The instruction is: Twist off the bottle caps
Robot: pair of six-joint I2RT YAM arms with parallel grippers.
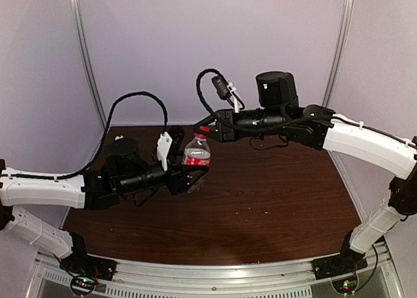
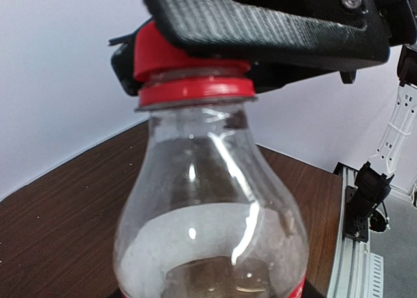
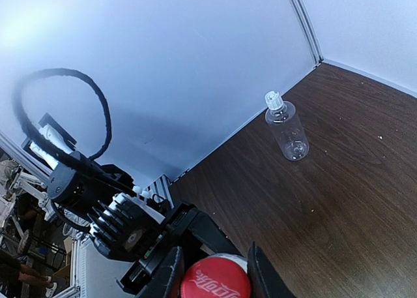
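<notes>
The shorter clear bottle with the red label band [image 1: 197, 156] is held upright above the table, and my left gripper [image 1: 194, 173] is shut on its lower body. The bottle fills the left wrist view [image 2: 208, 200], where my own fingers hardly show. Its red cap [image 1: 204, 129] sits on the neck. My right gripper [image 1: 207, 130] comes in from the right and is shut on the red cap [image 3: 215, 283], with one finger on each side [image 3: 215, 259]. In the left wrist view a black finger [image 2: 260, 24] presses across the cap [image 2: 163, 53]. The taller plain bottle [image 3: 288, 134] with its white cap [image 3: 274, 101] stands alone near the wall.
The dark wooden table [image 1: 260, 200] is enclosed by white walls at the back and sides. An aluminium rail [image 1: 215, 275] with both arm bases runs along the near edge. Black cable loops [image 1: 140, 102] arch above both wrists.
</notes>
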